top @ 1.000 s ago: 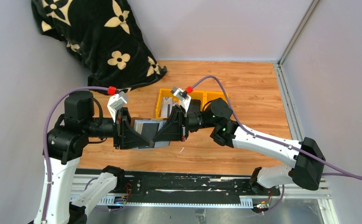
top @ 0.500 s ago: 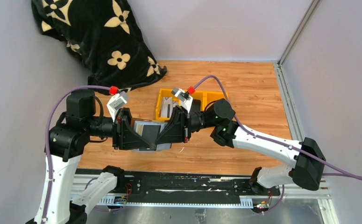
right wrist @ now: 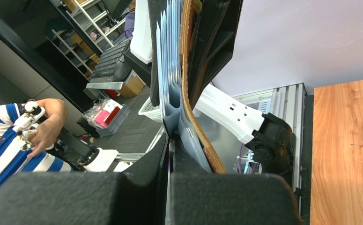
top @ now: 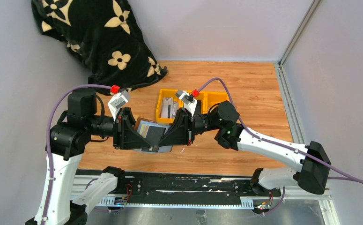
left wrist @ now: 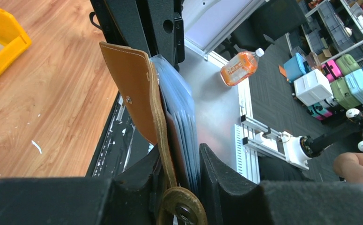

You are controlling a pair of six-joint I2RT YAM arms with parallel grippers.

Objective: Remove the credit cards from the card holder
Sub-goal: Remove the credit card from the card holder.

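I have 1 card holder [top: 150, 130] lifted off the table [top: 259, 93], near the middle of its near edge, strung between the 2 grippers. The left gripper [left wrist: 179, 185] is clamped narrow on the brown leather fold by the snap button. The right gripper [right wrist: 170, 157] is pinched tight on the grey-blue sleeves of the opposite half. The clear sleeves [left wrist: 181, 108] fan out from the leather, and I cannot count them. Just beyond, at mid-table, sit at least 2 yellow bins [top: 159, 107], close to the right wrist. Bare wood runs from them to the right edge and the far right corner. 1 black blanket [top: 90, 37] with cream flowers fills the far left corner. On the grey metal surface past the near edge stands 1 orange bottle [left wrist: 239, 68], its label too small to read.
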